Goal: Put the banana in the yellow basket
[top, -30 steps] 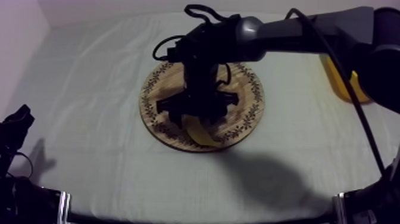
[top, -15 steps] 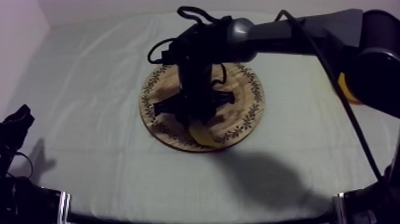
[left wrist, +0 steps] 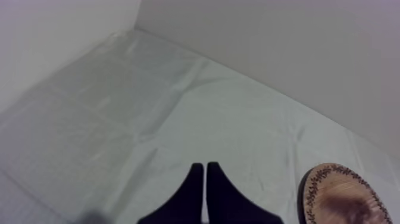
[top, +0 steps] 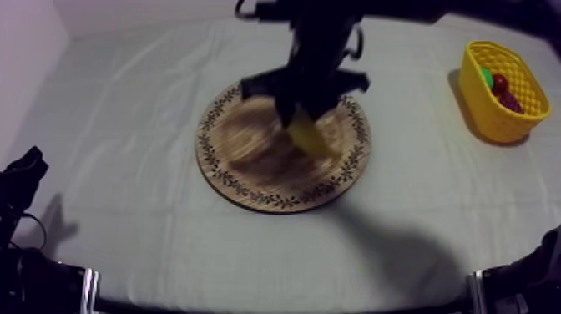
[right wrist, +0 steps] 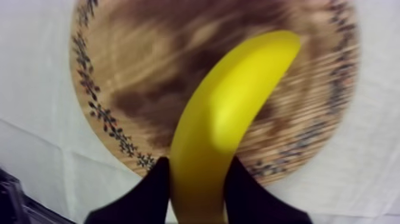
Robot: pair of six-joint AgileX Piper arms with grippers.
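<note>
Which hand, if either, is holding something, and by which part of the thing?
The right hand grips the banana by one end; the rest juts over the wooden board. The left hand is shut on nothing.

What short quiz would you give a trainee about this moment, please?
1. True or false: the left gripper holds the banana.
2. Where does the yellow basket stand? A: at my right side of the table; B: at my left side; C: on the round wooden board.
3. Fill in: the small red fruit lies in the ___.
Key: 1 false, the right gripper is shut on the banana, over the round wooden board; 2 A; 3 yellow basket.
</note>
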